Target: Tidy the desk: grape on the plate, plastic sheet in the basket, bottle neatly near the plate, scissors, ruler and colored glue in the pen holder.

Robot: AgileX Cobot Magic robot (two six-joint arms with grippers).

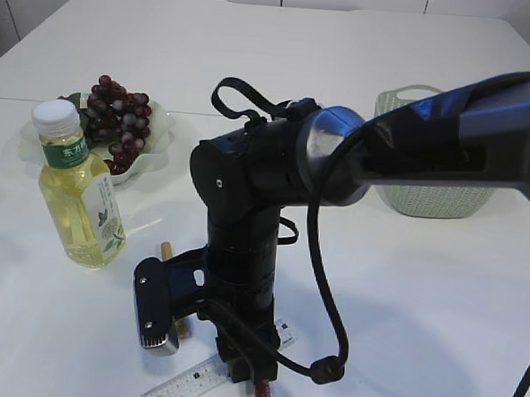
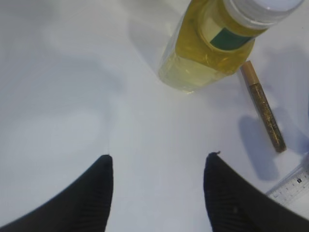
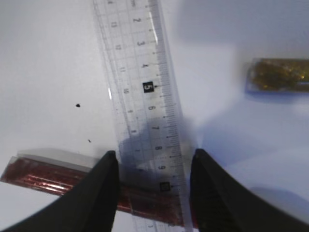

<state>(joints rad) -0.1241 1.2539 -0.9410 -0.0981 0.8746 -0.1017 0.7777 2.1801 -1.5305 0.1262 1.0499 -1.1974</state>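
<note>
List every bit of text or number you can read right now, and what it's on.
"2 3 4 5 6 7 8 9", with "5" in a black square: centimetre scale on the clear ruler.
Green label on the bottle: white characters, too small to read.
Glitter glue tubes: no readable text.

— What's right under my right pincer [image 3: 152, 186]?

— The clear ruler [image 3: 145, 96], flat on the white surface [image 1: 403, 297], its end crossing over a red glitter glue tube [image 3: 53, 178]. My jaws straddle the ruler, apart.

— And the rest?

— A gold glitter glue pen [image 2: 263, 106] beside the upright yellow-tea bottle [image 1: 77, 187]; dark grapes [image 1: 117, 117] on the plate [image 1: 156, 147]; the green basket [image 1: 427, 195] farther right.
</note>
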